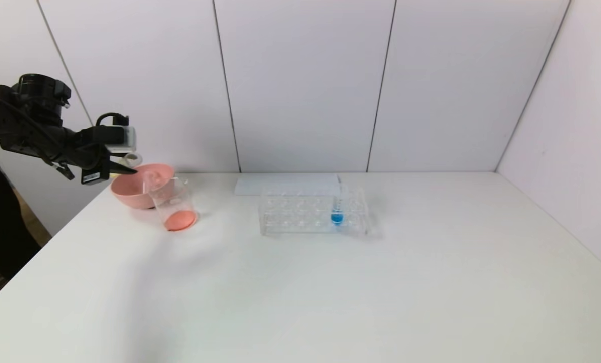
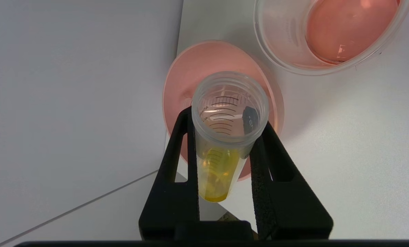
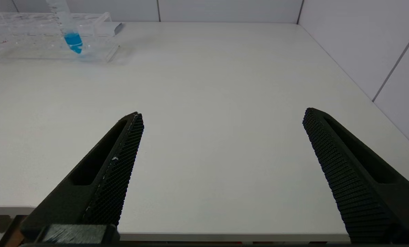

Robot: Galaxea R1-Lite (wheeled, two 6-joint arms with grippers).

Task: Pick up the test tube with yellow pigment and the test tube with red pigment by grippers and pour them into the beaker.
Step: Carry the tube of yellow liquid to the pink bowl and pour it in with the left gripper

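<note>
- Left hand (image 2: pixel 225 151) clamped on the test tube with yellow pigment (image 2: pixel 225 137), up over the pink bowl (image 1: pixel 139 189) at the far-left of the worktop (image 1: pixel 331 282).
- Tube's open mouth faces back toward the hand; yellow liquid sits at its base.
- Beaker (image 1: pixel 174 204) touches the bowl's near-right side and holds orange-red liquid.
- Clear rack (image 1: pixel 310 212) mid-worktop holds one blue-liquid tube (image 1: pixel 337 209).
- Right hand (image 3: pixel 221 171) spread wide, nothing held, low by the near edge.
</note>
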